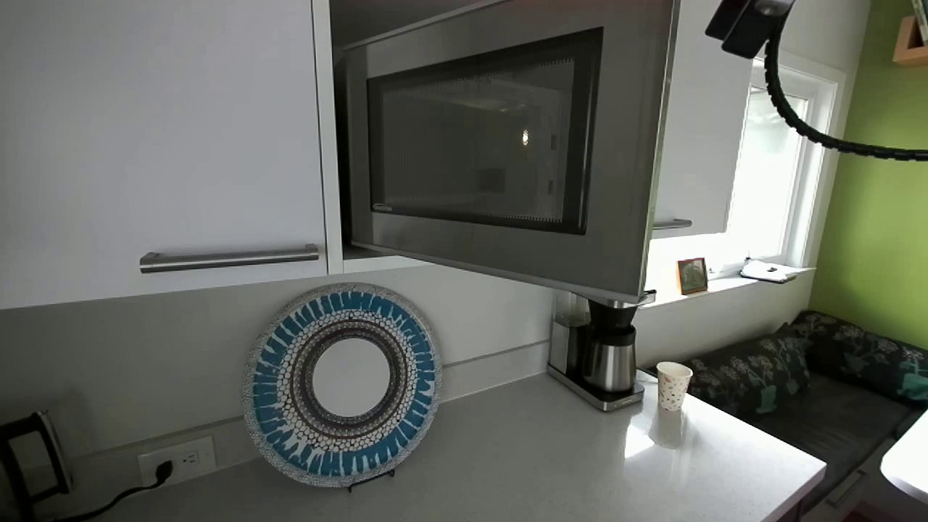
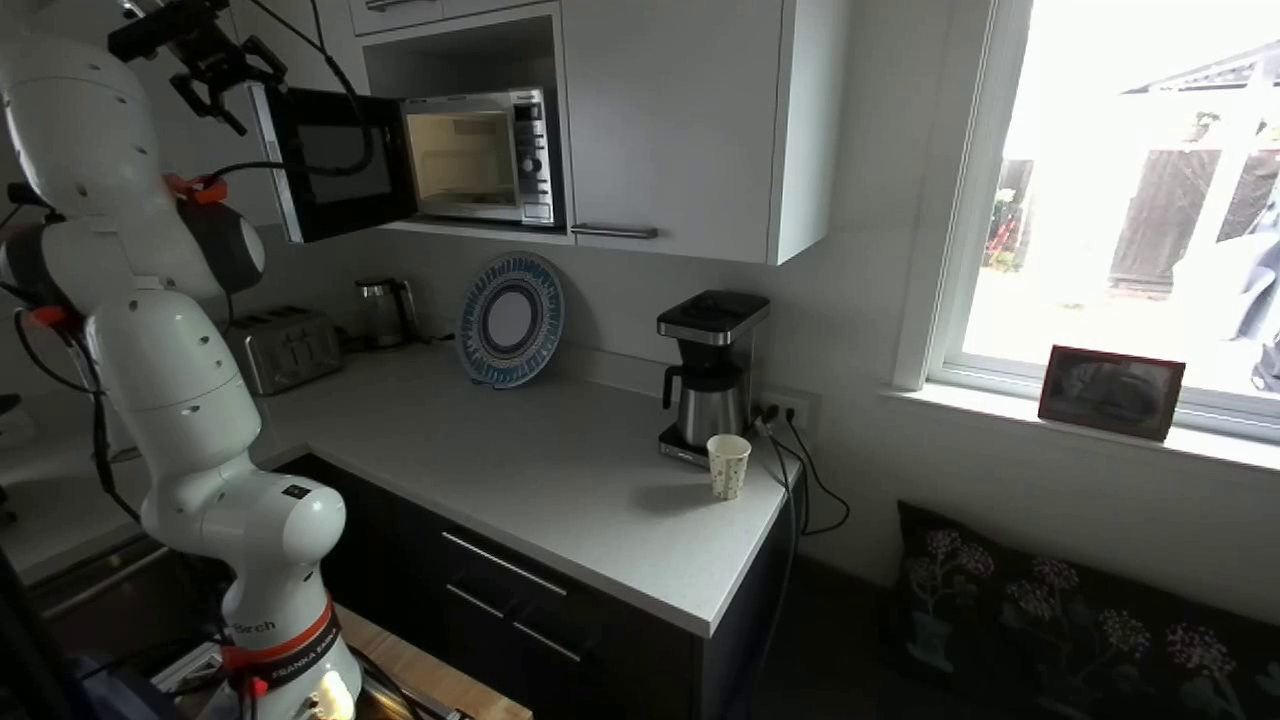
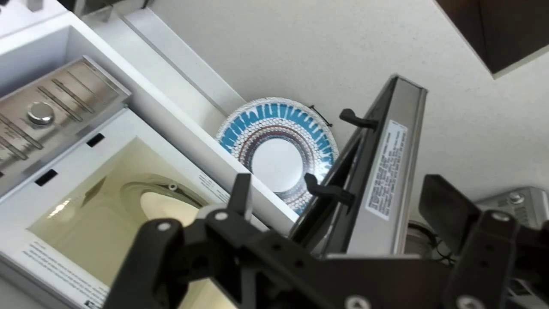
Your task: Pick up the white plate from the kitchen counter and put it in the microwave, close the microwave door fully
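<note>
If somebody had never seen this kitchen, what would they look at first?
Probably the big blue-patterned round plate, propped up on the kitchen counter below the microwave. Next comes the shiny microwave door, swung wide open and sticking out over the counter. Then they might spot the white robot arm, which has its claw open, high up near that door.
</note>
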Robot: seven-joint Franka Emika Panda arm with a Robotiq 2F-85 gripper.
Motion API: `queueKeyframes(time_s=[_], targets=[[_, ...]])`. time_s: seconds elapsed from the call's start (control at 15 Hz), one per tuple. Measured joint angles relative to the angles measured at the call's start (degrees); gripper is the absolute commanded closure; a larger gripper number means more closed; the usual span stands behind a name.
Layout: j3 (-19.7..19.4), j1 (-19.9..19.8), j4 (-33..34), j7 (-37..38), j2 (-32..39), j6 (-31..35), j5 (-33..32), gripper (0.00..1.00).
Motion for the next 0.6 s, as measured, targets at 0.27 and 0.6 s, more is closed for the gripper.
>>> queueKeyframes(time_s=[0.27, 0.6], targets=[[4.1, 0.0, -0.7, 1.3, 0.6, 0.4, -8.6, 0.0], [8.4, 0.0, -1.4, 2.1, 2.4, 4.7, -14.5, 0.0]])
